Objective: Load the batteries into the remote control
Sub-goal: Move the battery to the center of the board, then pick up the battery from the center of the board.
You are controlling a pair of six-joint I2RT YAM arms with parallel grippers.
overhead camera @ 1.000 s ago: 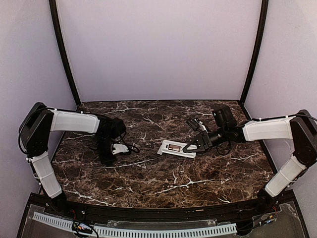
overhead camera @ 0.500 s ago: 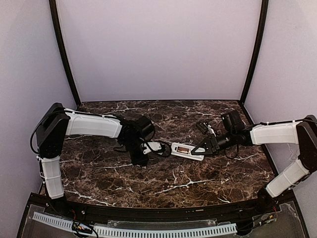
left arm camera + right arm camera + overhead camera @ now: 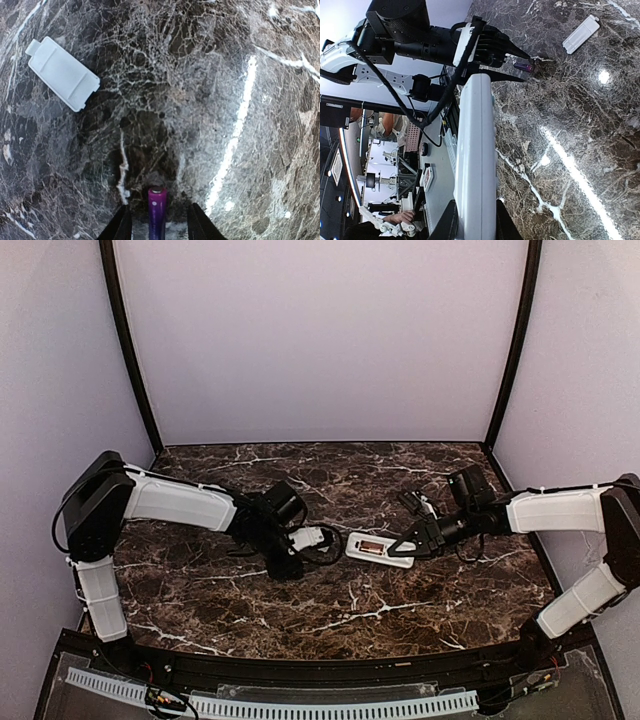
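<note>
Two grippers close at mid-table

Overhead: right gripper [image 3: 408, 544] clamped on the white remote control [image 3: 375, 548], just right of centre. From both wrists: left gripper [image 3: 159, 222] slack, fingers [image 3: 121, 227] clear of the purple battery [image 3: 156, 200] between them; loose cover [image 3: 62, 74] flat on the marble table [image 3: 250, 75].

table [image 3: 300, 610]: dark marble, white veins | lying on it: small white cover [image 3: 63, 73], flat, away from the table's edges
</note>
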